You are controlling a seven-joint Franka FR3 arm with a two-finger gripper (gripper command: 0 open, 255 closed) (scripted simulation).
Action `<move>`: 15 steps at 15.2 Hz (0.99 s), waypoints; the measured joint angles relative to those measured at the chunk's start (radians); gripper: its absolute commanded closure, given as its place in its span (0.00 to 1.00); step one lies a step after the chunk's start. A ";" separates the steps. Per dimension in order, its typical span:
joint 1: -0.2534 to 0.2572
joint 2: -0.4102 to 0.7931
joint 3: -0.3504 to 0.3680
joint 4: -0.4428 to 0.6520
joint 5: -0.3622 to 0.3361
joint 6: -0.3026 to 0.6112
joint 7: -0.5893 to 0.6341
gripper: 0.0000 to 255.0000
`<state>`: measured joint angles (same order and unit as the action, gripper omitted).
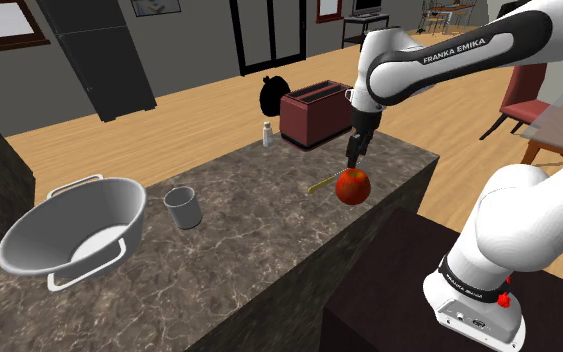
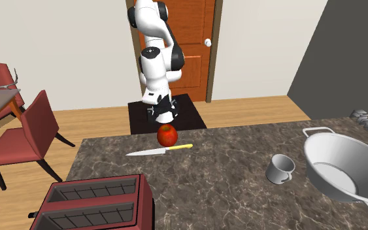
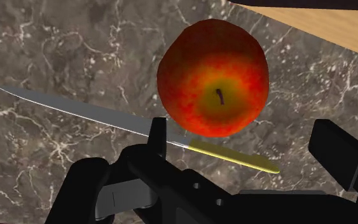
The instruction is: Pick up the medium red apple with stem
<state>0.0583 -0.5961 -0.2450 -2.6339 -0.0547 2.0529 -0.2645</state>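
A red apple [image 1: 353, 185] [image 2: 167, 134] with a yellowish top and a short dark stem rests on the dark marble counter [image 1: 269, 240], close to the counter's edge on the robot's side. My black gripper [image 1: 355, 156] [image 2: 161, 117] hangs just above it, pointing down. In the wrist view the apple [image 3: 213, 76] lies ahead of the gripper [image 3: 247, 145], whose fingers [image 3: 159, 135] stand wide apart and touch nothing. The gripper is open.
A knife [image 1: 321, 184] [image 2: 157, 151] [image 3: 101, 112] with a yellow handle lies right beside the apple. A dark red toaster [image 1: 317, 113] [image 2: 97, 202], a small shaker [image 1: 267, 133], a grey mug [image 1: 183, 207] [image 2: 280, 168] and a large metal bowl [image 1: 69, 225] [image 2: 346, 163] also stand on the counter.
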 measured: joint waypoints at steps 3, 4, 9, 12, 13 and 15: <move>-0.001 0.012 -0.008 -0.036 -0.003 0.048 -0.009 0.00; 0.000 0.017 -0.009 -0.046 -0.002 0.063 -0.009 0.00; 0.001 0.032 -0.013 -0.056 -0.002 0.089 -0.012 1.00; 0.001 0.032 -0.013 -0.056 -0.002 0.090 -0.012 1.00; 0.001 0.032 -0.013 -0.056 -0.001 0.090 -0.012 1.00; 0.001 0.032 -0.013 -0.056 -0.001 0.090 -0.012 1.00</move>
<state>0.0592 -0.5642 -0.2577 -2.6901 -0.0561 2.1427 -0.2765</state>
